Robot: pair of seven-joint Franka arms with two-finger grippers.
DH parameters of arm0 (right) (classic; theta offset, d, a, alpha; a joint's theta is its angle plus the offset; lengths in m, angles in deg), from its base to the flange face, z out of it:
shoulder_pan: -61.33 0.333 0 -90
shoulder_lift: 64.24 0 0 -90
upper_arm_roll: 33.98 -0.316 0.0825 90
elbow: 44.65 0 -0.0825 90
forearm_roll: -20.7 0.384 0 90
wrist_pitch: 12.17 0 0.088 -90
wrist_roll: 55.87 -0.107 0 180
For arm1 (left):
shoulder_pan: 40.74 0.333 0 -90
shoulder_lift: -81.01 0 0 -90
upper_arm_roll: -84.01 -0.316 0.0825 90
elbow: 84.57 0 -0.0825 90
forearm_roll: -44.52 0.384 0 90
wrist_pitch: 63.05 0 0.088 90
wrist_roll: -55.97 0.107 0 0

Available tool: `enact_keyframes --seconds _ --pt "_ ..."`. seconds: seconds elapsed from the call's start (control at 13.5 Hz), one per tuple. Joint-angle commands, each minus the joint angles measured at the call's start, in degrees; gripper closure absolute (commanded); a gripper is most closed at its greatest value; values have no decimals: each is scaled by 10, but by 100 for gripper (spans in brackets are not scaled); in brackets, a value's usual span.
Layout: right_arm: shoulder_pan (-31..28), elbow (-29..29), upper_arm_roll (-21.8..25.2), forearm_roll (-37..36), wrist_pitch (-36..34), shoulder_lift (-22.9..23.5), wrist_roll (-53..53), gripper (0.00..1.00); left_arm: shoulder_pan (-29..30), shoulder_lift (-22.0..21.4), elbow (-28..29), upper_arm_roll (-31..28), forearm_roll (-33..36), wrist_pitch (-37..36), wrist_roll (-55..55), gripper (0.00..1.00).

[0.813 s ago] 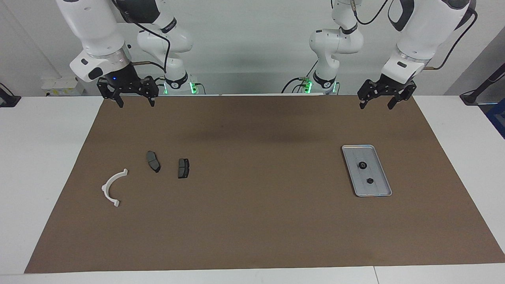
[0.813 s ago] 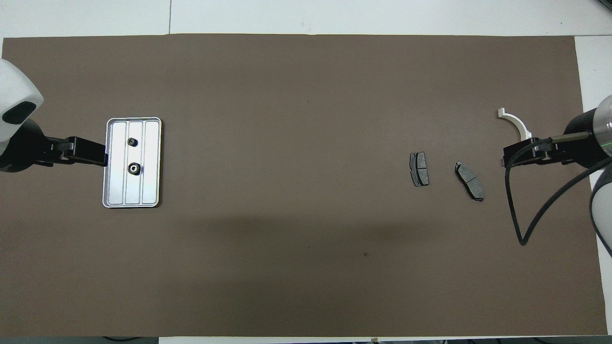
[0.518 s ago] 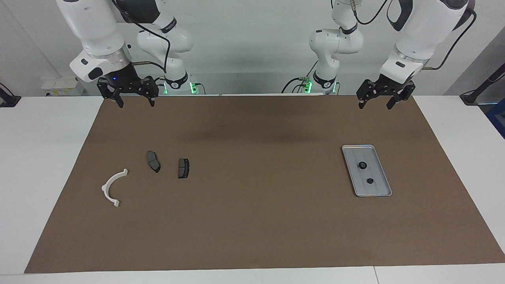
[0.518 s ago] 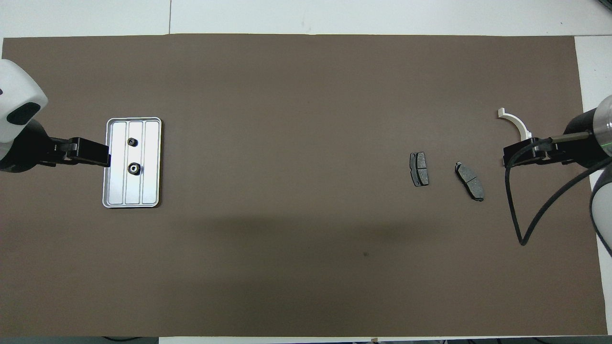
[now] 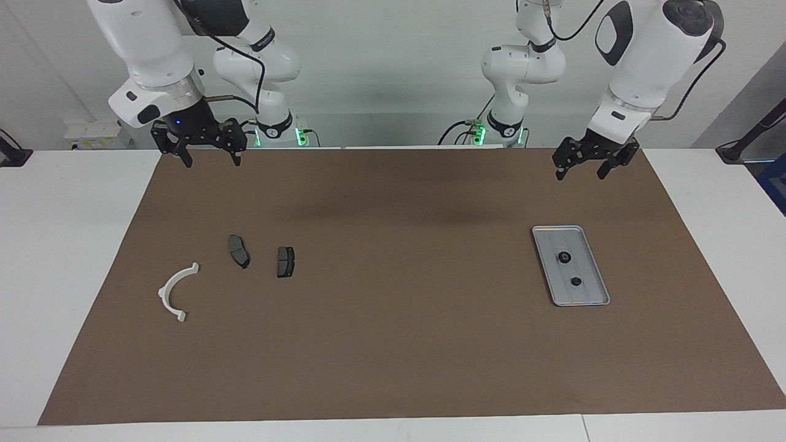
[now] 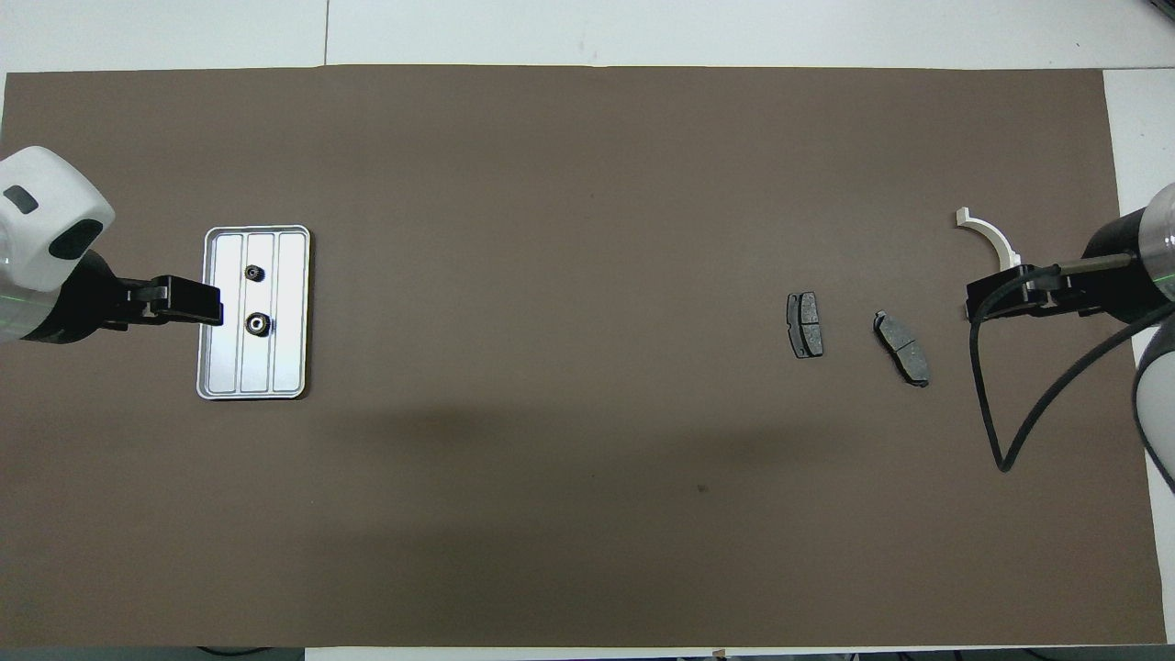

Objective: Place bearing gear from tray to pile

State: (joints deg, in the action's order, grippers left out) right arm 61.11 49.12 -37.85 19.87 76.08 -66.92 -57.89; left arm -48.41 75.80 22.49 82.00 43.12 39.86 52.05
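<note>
Brown mat (image 5: 393, 344) covers a white table (image 5: 67, 245), with two robot arms at one long edge. Toward the left arm's end lies the tray (image 5: 589, 294), a shallow silver rectangle with lengthwise ridges. Two small dark bearing gears (image 5: 563, 257) (image 5: 576, 281) sit in it, one nearer the robots than the other, apart from each other. The left gripper (image 5: 579, 168) hangs in the air, fingers spread, holding nothing. Toward the right arm's end lies the pile: a white curved half-ring (image 5: 173, 293) and two dark brake pads (image 5: 238, 250) (image 5: 285, 261), lying near one another but not touching. The right gripper (image 5: 210, 161) waits raised, fingers spread, empty.
</note>
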Motion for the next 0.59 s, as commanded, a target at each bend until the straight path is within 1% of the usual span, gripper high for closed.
enact_keyframes --seconds 0.0,0.07,0.22,0.3,0.52 --pt "-2 8 1 16 11 -9 -6 0 12 25 101 1 -3 139 16 4" --pt "-2 7 1 16 11 -9 -6 0 13 46 115 1 -2 176 16 4" --pt "-2 7 1 16 12 -9 -6 0 30 72 141 1 -2 235 30 4" --pt "-2 7 1 16 12 -9 -6 0 35 84 148 1 -2 251 38 4" --pt "-4 2 3 16 12 -14 -8 0 48 110 151 1 -2 265 63 5"
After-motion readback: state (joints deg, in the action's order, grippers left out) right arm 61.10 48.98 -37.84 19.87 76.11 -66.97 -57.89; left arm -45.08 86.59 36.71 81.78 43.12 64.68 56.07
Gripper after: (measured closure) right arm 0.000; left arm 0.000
